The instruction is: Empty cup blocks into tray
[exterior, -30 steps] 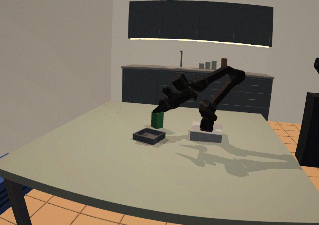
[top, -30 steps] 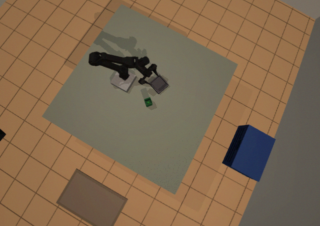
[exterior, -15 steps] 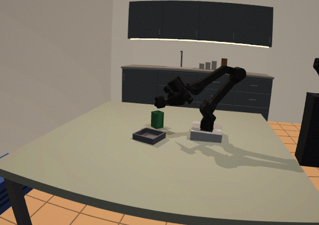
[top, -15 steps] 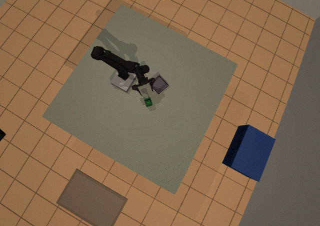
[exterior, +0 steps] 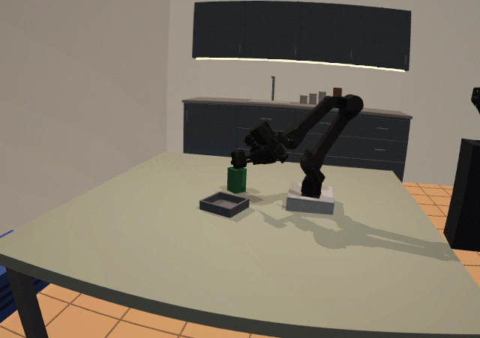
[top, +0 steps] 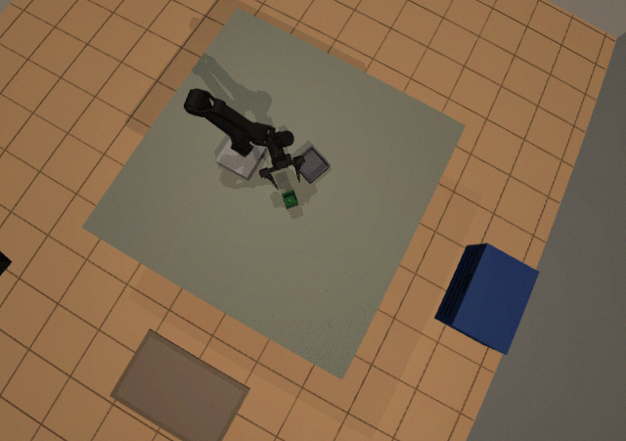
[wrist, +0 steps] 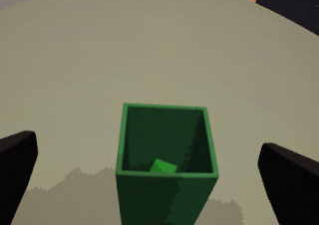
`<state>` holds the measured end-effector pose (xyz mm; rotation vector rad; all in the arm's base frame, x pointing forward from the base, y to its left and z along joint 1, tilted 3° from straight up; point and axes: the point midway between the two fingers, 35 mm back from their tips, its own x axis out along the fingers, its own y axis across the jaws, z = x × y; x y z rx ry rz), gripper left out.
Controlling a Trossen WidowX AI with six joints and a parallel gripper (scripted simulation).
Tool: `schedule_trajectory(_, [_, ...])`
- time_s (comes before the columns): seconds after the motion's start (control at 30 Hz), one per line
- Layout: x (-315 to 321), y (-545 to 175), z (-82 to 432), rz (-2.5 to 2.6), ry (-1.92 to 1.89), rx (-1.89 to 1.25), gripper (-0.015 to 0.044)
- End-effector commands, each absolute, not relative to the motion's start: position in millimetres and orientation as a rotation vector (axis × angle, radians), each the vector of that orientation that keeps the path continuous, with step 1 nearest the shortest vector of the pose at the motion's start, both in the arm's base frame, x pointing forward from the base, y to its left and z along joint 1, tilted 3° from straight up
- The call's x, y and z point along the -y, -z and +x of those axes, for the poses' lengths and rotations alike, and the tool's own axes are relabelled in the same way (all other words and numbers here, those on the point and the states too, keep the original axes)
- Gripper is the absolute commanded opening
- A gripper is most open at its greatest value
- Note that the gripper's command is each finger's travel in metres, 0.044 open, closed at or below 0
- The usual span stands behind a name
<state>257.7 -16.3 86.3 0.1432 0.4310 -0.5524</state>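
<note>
Wide-open tool at the upright green cup, block inside

Nearest in the exterior view, the pale green surface [top: 227, 254] [exterior: 232, 257] spreads out, its dark edge curving across the foreground above 1 visible table leg [exterior: 28, 303]. On it sits the shallow grey tray [top: 320, 173] [exterior: 214, 209], open side up.

Just behind the tray, and apart from it, the green cup [top: 290, 197] [exterior: 236, 180] [wrist: 155, 200] stands upright on the surface. It is square-mouthed, and the wrist view looks into it: at least 1 bright green block [wrist: 163, 166] shows low inside. The full count cannot be told.

The black tool [top: 288, 184] [exterior: 240, 150] [wrist: 151, 151] is spread wide and holds nothing. In the wrist view its 2 fingers appear on opposite sides of the cup, with space between each finger and the walls.

To the right in the exterior view, the black arm [top: 227, 117] [exterior: 329, 133] bends high over its pale base block [top: 247, 173] [exterior: 306, 205], which also rests on the surface. Its shadow falls across the surface.

Farthest back, a counter [exterior: 217, 101] carries a tap [exterior: 272, 88], 3 grey canisters and 1 brown block [exterior: 337, 91]; dark wall cabinets [exterior: 271, 30] hang above, underlit by a bright strip.
</note>
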Motion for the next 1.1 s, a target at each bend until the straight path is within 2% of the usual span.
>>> schedule_trajectory(0.0, [17, -70, 256, 0.133, 0.561, -0.443, 0.044])
schedule_trajectory(0.47, [19, -34, 248, 0.132, 0.562, -0.444, 0.044])
schedule_trajectory(1.07, [28, -28, 264, 0.132, 0.562, -0.443, 0.044])
